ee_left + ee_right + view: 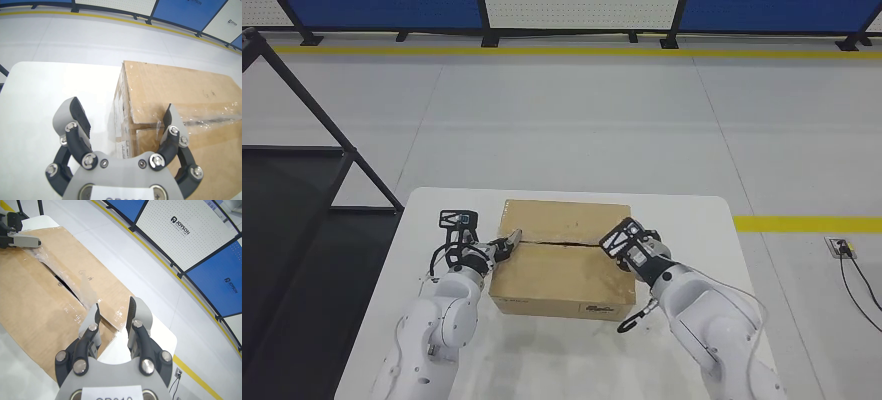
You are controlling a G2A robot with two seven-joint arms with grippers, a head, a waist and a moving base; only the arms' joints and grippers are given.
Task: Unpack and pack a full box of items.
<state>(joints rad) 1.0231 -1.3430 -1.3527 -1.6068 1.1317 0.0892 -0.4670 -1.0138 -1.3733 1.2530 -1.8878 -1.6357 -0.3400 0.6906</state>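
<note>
A brown cardboard box (562,270) lies in the middle of the white table (692,220). Its two top flaps are down and meet at a seam (62,281) covered in torn clear tape, which gapes a little. My left gripper (504,245) is at the seam's left end and stands open (124,113). One of its fingers (170,115) is over the box top (170,85), the other beside the box over the table (47,79). My right gripper (614,238) is at the seam's right end, open (113,311), with the far flap's corner (117,321) between its fingers.
A black metal rack (302,130) stands left of the table. Blue and white partition panels (170,234) line the far side of the floor behind a yellow line. A floor socket with a cable (839,245) lies to the right. Bare table surrounds the box.
</note>
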